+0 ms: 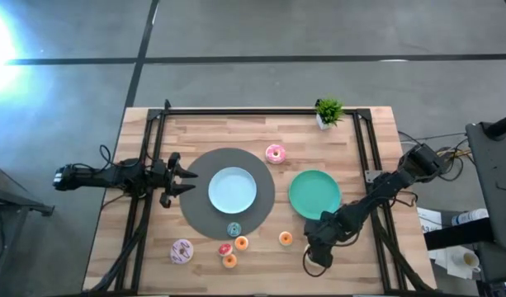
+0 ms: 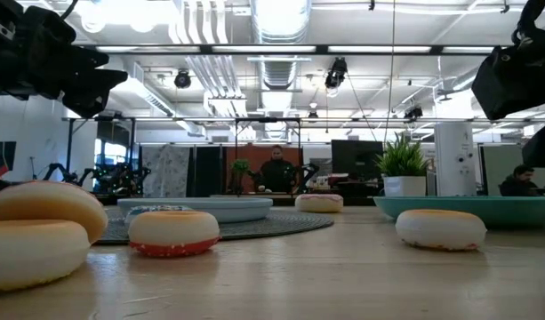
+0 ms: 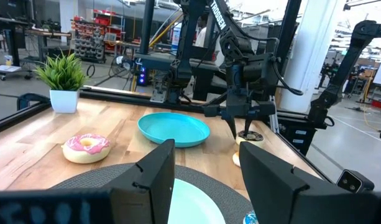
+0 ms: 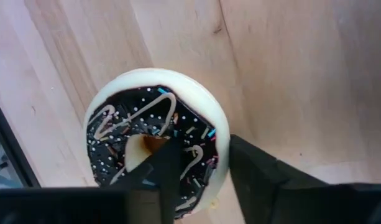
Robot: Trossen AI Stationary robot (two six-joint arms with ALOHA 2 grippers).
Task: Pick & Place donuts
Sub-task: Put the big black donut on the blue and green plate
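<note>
The chocolate brown donut [image 4: 156,143], white underneath, lies flat on the wood near the table's near right. My right gripper [image 4: 206,177] stands over it, open and pointing down, with one finger over the hole and the other outside the ring. My left gripper [image 1: 180,178] waits open at the left edge of the grey mat [image 1: 196,216]. The bright pink donut [image 1: 275,153] lies behind the mat. The pale pink sprinkled donut [image 1: 181,251] lies near the front left. A blue mini [image 1: 234,229] sits on the mat's near edge. Red-pink [image 1: 225,249] and orange minis [image 1: 286,238] rest on the wood. My right gripper comes at the chocolate donut from above, and its fingers straddle one side of the ring [image 4: 202,134]. Whether the fingers touch it, I cannot tell. The donut lies flat on the table.
A light-blue plate [image 1: 233,175] sits on the grey mat, and a green plate [image 1: 302,196] lies right of it, beside my right arm. A small potted plant [image 1: 328,113] stands at the far edge. Black frame rails run along both sides of the table.
</note>
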